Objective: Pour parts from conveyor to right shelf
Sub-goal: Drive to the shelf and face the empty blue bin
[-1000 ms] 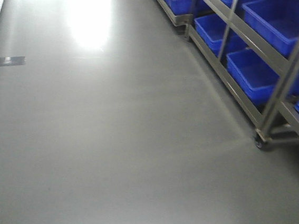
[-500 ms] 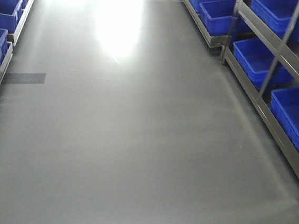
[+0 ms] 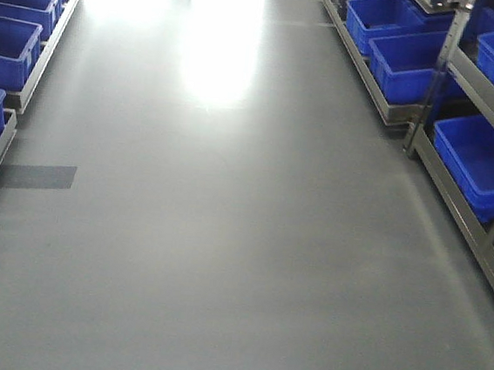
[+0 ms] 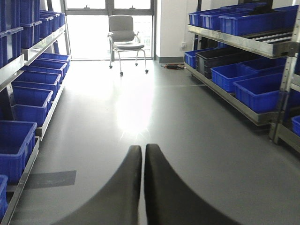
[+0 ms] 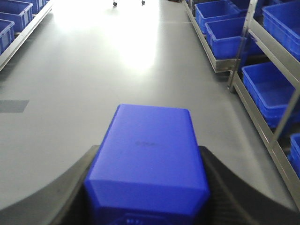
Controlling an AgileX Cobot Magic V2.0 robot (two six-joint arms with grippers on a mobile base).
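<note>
In the right wrist view my right gripper (image 5: 148, 161) is shut on one of the parts, a blue block (image 5: 149, 136) held between its two dark fingers (image 5: 70, 187) above the grey floor. My left gripper (image 4: 143, 147) is shut with nothing in it, its fingers pressed together. The right shelf (image 3: 490, 93), a silver metal rack loaded with big blue crates (image 3: 486, 160), runs along the right side of the aisle; it also shows in the wrist views (image 4: 243, 44) (image 5: 241, 51). The conveyor is out of view.
Another rack of blue crates (image 3: 16, 40) lines the left side. A grey floor aisle runs between the racks, with a dark patch (image 3: 36, 175) at the left. A wheeled chair (image 4: 124, 35) stands at the far end by the window. One dark crate (image 4: 220, 55) sits among the blue ones.
The front view has swung round: the right shelf slid toward the right edge, the left rack came into view, and the aisle now runs straight ahead.
</note>
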